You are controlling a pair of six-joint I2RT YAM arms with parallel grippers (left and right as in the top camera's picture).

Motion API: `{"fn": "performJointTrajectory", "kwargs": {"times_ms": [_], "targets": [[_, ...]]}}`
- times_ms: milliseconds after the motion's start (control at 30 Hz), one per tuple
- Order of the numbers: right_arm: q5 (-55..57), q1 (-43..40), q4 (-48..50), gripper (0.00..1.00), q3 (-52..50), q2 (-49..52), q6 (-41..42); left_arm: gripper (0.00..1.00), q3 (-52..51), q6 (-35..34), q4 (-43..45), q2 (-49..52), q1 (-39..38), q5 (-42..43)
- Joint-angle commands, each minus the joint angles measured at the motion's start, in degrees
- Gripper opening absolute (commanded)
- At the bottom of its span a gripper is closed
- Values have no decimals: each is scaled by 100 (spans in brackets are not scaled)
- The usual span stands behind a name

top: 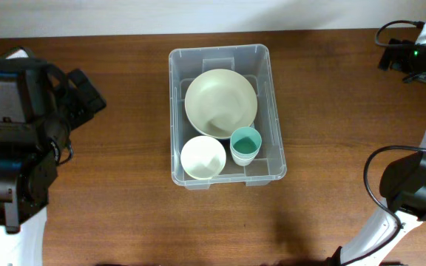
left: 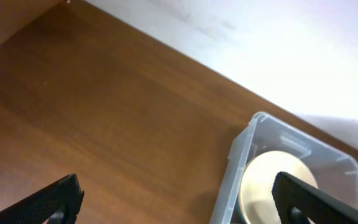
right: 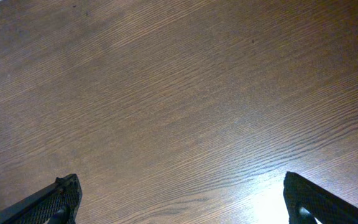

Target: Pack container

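Observation:
The clear plastic container (top: 174, 111) stands at the table's middle. Inside it are a large cream bowl (top: 220, 102), a small white bowl (top: 203, 157) and a teal cup (top: 245, 144), all upright. In the left wrist view the container's wall (left: 235, 168) and the cream bowl (left: 263, 180) show at lower right. My left gripper (left: 176, 190) is open and empty, over bare table left of the container. My right gripper (right: 180, 190) is open and empty over bare table, right of the container.
The left arm (top: 21, 118) fills the table's left side and the right arm (top: 413, 185) the right edge, with cables behind it. A white wall runs along the table's far edge (left: 278, 50).

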Motion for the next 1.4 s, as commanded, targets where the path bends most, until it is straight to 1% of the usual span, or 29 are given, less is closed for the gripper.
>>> {"fn": "performJointTrajectory", "kwargs": {"times_ms": [0, 167, 333, 633, 800, 933, 1067, 1200, 1367], "targets": [[-13, -2, 13, 99, 85, -81, 46, 100, 37, -13, 72, -61, 35, -66], [-13, -2, 13, 99, 85, -81, 46, 100, 37, -11, 197, -87, 35, -96], [-13, -2, 13, 99, 85, -81, 46, 100, 37, -11, 212, -374, 33, -472], [-11, -2, 13, 99, 85, -81, 46, 100, -39, -9, 162, -1458, 35, -498], [-13, -2, 13, 99, 85, -81, 46, 100, -400, -9, 114, -2184, 35, -605], [-13, -2, 13, 99, 85, -81, 46, 100, -973, -9, 225, -2712, 35, -625], [-13, -2, 13, 99, 85, -81, 46, 100, -1834, -11, 658, -3300, 35, -776], [-13, -2, 13, 99, 85, -81, 46, 100, -2874, -11, 1392, -3901, 35, -837], [-13, -2, 13, 99, 85, -81, 46, 100, -4168, -11, 2531, -4524, 35, -835]]}}
